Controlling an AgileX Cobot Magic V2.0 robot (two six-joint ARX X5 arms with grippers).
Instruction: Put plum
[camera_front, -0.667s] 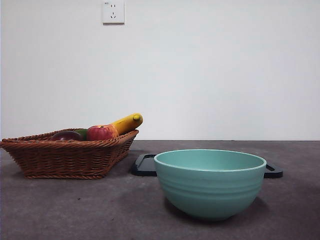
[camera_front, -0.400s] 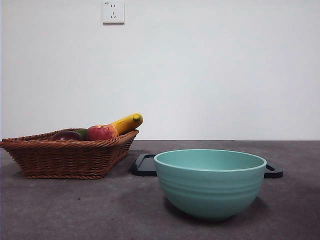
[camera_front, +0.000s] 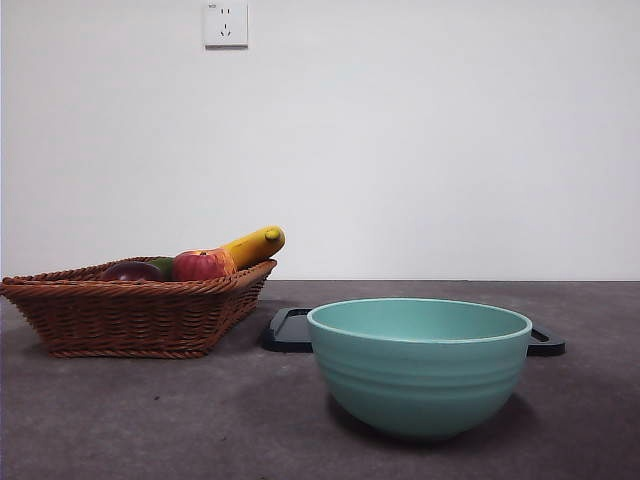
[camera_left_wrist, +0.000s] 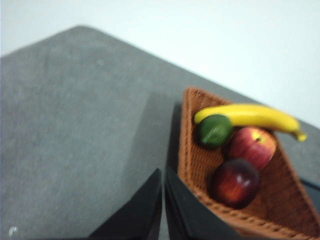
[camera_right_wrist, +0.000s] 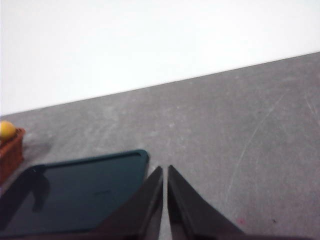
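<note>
The dark maroon plum (camera_left_wrist: 235, 183) lies in the brown wicker basket (camera_left_wrist: 189, 150), beside a red-and-yellow apple (camera_left_wrist: 252, 145), a green fruit (camera_left_wrist: 215, 130) and a banana (camera_left_wrist: 245, 115). In the front view only the plum's top (camera_front: 131, 271) shows above the basket's rim (camera_front: 130, 315) at the left. My left gripper (camera_left_wrist: 163, 172) is shut and hangs above the table just outside the basket's edge, a short way from the plum. My right gripper (camera_right_wrist: 165, 170) is shut with nothing in it, above bare table beside the dark tray (camera_right_wrist: 75, 187). Neither arm shows in the front view.
A teal bowl (camera_front: 420, 366) stands near the front, right of centre. Behind it lies the flat black tray (camera_front: 290, 330), its far end (camera_front: 545, 343) poking out on the right. A white wall with a socket (camera_front: 226, 23) closes the back.
</note>
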